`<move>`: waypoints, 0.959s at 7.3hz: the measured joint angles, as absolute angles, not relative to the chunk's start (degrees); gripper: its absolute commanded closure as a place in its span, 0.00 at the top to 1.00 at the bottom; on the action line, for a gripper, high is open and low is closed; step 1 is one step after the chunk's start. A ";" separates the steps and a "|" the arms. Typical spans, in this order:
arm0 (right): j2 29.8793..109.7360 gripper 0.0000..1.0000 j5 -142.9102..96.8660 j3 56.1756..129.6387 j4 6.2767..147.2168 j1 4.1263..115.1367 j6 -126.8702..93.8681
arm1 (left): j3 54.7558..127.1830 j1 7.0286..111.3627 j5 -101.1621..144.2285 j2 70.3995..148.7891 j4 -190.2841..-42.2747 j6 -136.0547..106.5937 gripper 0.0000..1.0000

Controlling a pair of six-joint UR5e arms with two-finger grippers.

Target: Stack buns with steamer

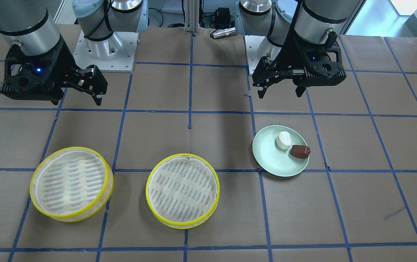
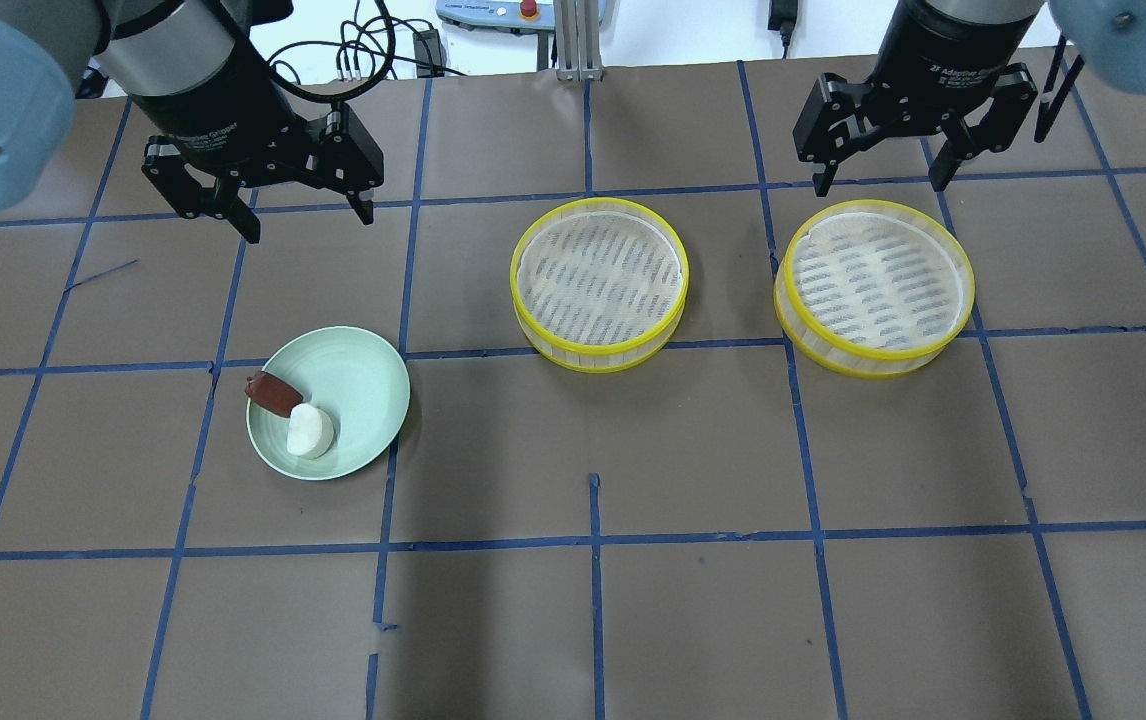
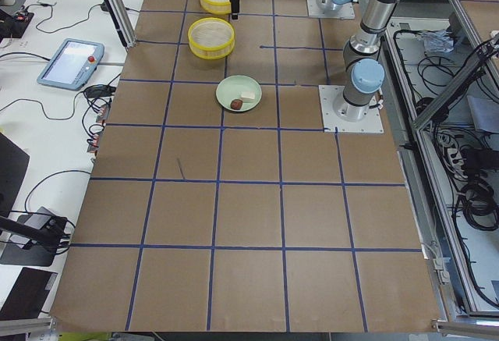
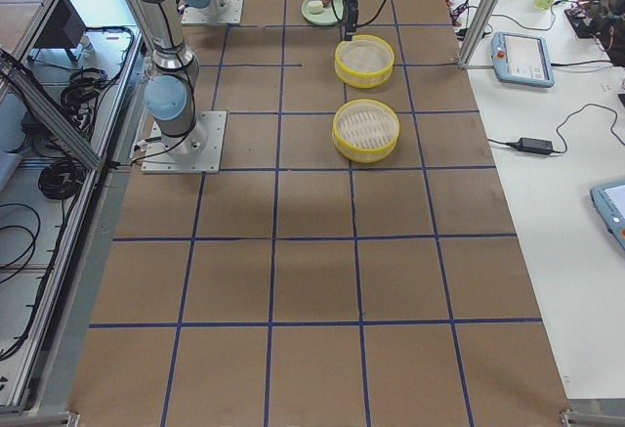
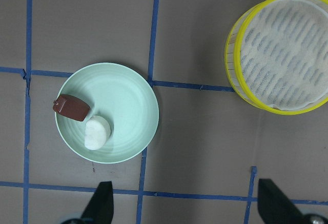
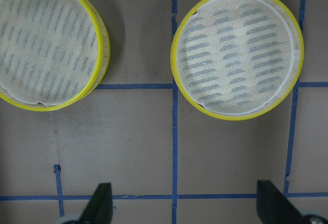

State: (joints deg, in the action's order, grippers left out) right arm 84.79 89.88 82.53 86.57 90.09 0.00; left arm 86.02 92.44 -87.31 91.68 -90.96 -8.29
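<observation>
Paper, brown and ruled into squares by blue tape, covers the table (image 2: 573, 600); directions below read the overhead view as a dial centred on the table's middle. The black two-finger left gripper (image 2: 308, 222) hangs at 10 o'clock, its fingers spread wide and empty. The matching right gripper (image 2: 881, 185) hangs at 2 o'clock, equally wide and empty. White lettering on each gripper body appears to read "2F Adaptive Gripper"; I can make out no other writing. One round yellow-rimmed steamer tray with a white mesh liner (image 2: 599, 283) sits at 12 o'clock and its twin (image 2: 875, 285) at 2 o'clock, apart and unstacked, with nothing in either. A pale green round plate (image 2: 363, 380) lies at 9 o'clock. The white rounded bun (image 2: 310, 432) sits on the plate's 7 o'clock part, and the dark reddish-brown bun with a flat side (image 2: 273, 393) is at its 10 o'clock, touching or nearly so. By my reading no step is done and the first pick has not begun. The left gripper should drop toward 6 o'clock and close on one bun alone, which calls for care not to nudge its neighbour, then carry it toward 3 o'clock to a tray.
</observation>
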 measured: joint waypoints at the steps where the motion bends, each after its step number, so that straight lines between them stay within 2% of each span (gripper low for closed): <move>1: 84.80 1.00 89.90 82.53 86.57 90.09 0.00 | 86.04 92.45 -87.26 91.69 -90.97 -7.36 1.00; 4: 84.77 1.00 89.95 82.61 86.57 90.08 0.02 | 87.32 91.89 -87.15 91.57 -90.91 -3.66 1.00; 7: 84.45 1.00 90.89 82.75 86.92 88.94 1.60 | 92.92 88.23 -87.63 92.77 -89.77 0.91 1.00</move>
